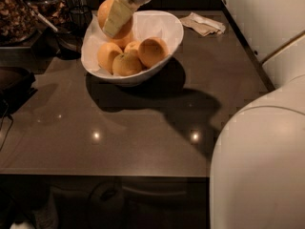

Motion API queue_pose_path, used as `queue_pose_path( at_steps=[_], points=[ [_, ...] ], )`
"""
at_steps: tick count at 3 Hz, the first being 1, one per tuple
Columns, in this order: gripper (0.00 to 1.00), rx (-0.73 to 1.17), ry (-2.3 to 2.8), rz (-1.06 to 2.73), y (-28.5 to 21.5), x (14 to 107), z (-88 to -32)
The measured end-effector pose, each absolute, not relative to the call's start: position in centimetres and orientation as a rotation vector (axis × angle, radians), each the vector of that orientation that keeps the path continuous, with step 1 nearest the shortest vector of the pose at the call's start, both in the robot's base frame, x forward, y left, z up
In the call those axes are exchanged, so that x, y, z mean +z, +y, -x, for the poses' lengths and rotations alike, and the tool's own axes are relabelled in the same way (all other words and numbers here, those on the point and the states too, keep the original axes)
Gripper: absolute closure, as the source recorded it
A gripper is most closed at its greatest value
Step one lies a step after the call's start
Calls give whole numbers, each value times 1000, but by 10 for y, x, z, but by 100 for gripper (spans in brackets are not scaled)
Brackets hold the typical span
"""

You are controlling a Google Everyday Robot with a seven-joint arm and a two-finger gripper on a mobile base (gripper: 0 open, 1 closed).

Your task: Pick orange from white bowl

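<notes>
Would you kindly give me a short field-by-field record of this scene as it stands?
gripper: top of camera view, over the rear-left rim of the white bowl, shut on the orange
orange: held above the remaining fruit
white bowl: on the table, towards its rear
remaining fruit: several pieces, inside the bowl
crumpled paper: on the table, right of the bowl

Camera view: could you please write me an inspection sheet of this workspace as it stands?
Surface: dark glossy countertop, light spots reflected.
Job's things: orange held over the white bowl at its far-left rim; other fruits lie inside the bowl.
Clutter: crumpled napkin right of the bowl; container of brown bits far left.
Grippers: gripper shut on the orange, at top.
Cables: thin dark line at left edge, possibly a cable.
Surroundings: robot's white body at right.
</notes>
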State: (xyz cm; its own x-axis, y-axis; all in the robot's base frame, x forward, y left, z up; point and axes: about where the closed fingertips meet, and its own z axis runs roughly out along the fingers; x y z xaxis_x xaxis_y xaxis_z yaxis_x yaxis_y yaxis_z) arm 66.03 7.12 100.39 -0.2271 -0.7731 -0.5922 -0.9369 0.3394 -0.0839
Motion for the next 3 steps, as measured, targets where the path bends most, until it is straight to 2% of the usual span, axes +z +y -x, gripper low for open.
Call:
queue_pose_path(
  at_steps=[3],
  points=[
    [100, 442, 2060, 1507, 74, 1005, -655]
  ],
)
